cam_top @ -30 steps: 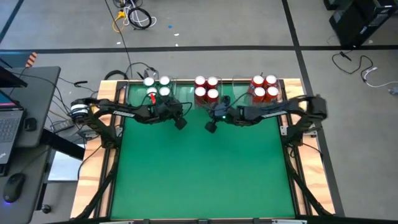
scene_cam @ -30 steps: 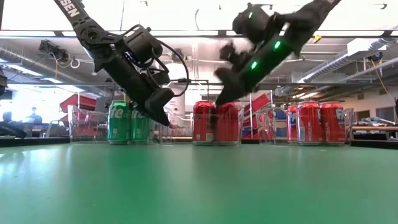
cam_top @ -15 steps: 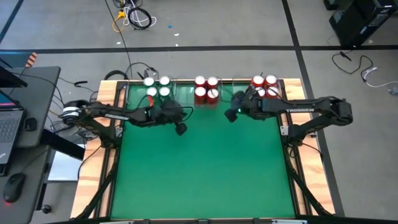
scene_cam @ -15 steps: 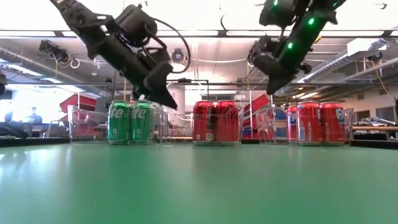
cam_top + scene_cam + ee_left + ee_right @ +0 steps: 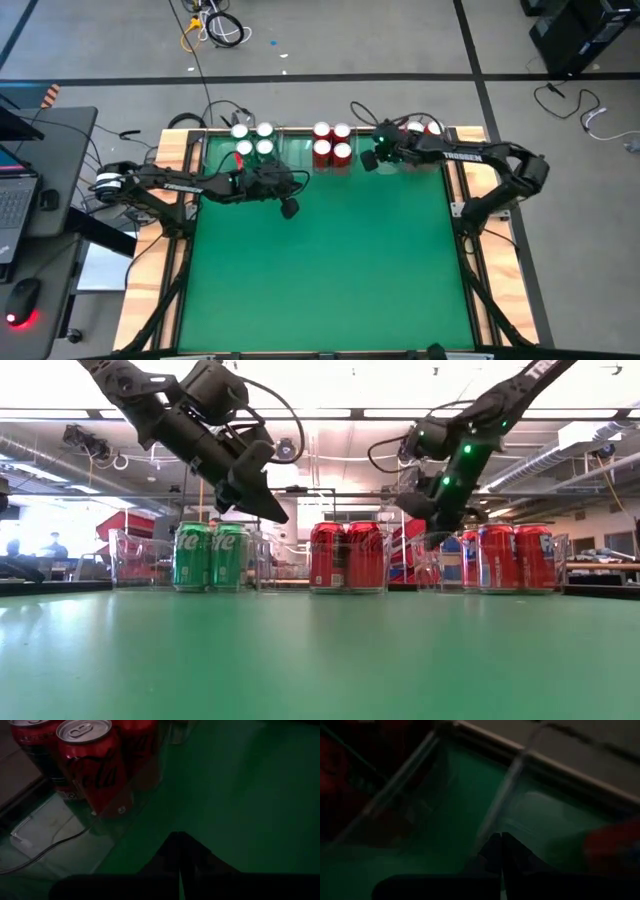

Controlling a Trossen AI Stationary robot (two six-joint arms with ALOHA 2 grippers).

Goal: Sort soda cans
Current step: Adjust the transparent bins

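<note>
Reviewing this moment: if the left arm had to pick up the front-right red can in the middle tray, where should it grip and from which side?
Grip the middle tray's front-right red can across its upper round body, coming straight down from above. It stands upright, packed against three other red cans inside a clear tray, so only its top is free; a side approach looks blocked.

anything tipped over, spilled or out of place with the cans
Nothing stands out. The green cans, the middle red cans and the right red cans all stand upright in separate groups along the table's far edge. The left gripper and right gripper hang above the table, holding nothing.
</note>
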